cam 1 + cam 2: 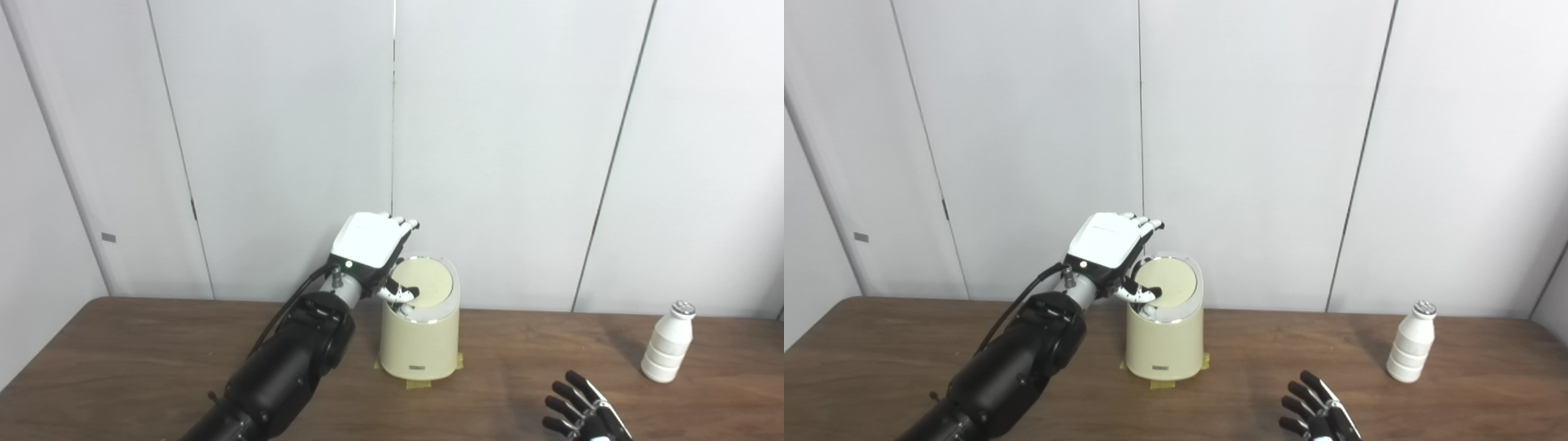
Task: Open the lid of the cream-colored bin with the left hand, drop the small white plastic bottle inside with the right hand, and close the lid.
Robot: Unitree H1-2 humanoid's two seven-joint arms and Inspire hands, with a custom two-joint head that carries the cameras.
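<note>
The cream-colored bin [419, 346] stands on the brown table [122, 355], left of centre. Its round lid [435, 283] has a chrome rim, and its face tilts toward me. My left hand [367, 245] hovers over the bin's left side with fingers stretched out flat. Its thumb tip touches the lid's front-left part. The small white plastic bottle [669, 343] with a silver cap stands upright at the far right. My right hand [582, 413] lies low at the bottom edge, open and holding nothing, well short of the bottle.
Strips of yellow tape [418, 384] show under the bin's base. A white panelled wall [490, 153] rises directly behind the table's far edge, close behind the bin.
</note>
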